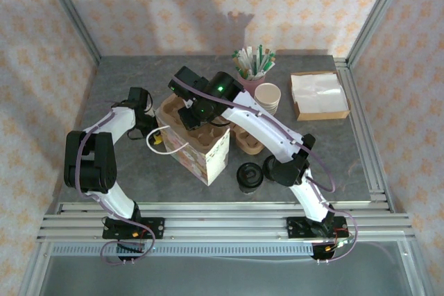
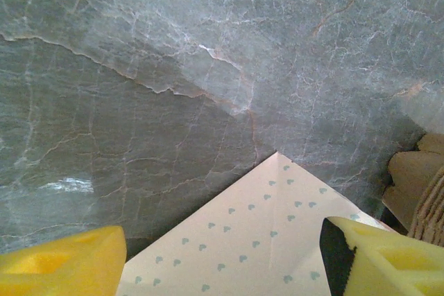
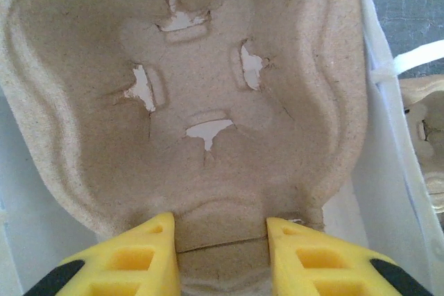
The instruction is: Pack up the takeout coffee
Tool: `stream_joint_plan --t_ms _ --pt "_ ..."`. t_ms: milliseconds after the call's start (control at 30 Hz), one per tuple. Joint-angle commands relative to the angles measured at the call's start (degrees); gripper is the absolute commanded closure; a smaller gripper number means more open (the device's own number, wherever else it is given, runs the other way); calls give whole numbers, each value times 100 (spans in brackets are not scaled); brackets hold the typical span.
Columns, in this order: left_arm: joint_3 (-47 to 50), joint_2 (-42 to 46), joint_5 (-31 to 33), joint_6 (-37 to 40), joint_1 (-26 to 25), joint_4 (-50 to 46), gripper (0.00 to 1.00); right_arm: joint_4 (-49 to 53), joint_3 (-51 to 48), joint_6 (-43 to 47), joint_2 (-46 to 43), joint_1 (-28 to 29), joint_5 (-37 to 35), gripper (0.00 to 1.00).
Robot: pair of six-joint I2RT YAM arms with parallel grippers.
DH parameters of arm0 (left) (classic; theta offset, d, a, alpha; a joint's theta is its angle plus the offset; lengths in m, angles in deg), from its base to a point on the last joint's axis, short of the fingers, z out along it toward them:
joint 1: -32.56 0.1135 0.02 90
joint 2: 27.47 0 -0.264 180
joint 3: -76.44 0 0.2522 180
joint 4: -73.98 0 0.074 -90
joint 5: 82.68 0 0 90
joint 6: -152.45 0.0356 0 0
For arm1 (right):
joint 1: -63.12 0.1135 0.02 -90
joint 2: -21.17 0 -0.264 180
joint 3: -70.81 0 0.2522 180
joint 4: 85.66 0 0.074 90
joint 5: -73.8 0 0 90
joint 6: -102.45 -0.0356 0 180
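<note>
The right gripper [image 3: 222, 258] is narrowed down onto the middle bridge of a pulp cup carrier [image 3: 208, 102], one yellow finger on each side of the moulded pulp, but the carrier is not yet pinched between them. In the right wrist view the carrier's empty cup well faces the camera, with the white inner walls of the paper bag [image 1: 208, 154] showing on both sides of it. From above, the carrier sits in the open mouth of the bag. The left gripper [image 2: 223, 247] stands about three-quarters open over the heart-printed corner of the bag and has hold of nothing; whether its fingers touch the paper cannot be told. The takeout coffee [image 1: 250, 177], black lid up, stands upright on the grey marble tabletop [image 1: 125, 81] just to the right of the bag, close to the right arm's base, outside the bag and apart from both grippers. A second pulp carrier [image 1: 248, 140] lies behind the coffee. Farther back stands a stack of cream cups [image 1: 268, 96].
</note>
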State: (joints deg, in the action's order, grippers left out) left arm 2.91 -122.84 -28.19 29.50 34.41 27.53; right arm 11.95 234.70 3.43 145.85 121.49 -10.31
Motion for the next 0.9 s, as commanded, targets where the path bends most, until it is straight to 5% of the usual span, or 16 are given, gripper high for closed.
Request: stream_joint_plan --t_ms 0,867 --pt "-145 177 141 96 -35 -177 24 223 -36 -37 -65 82 -224 68" --pt "-159 186 224 122 -28 -229 25 -49 -688 -140 -334 192 -264 69"
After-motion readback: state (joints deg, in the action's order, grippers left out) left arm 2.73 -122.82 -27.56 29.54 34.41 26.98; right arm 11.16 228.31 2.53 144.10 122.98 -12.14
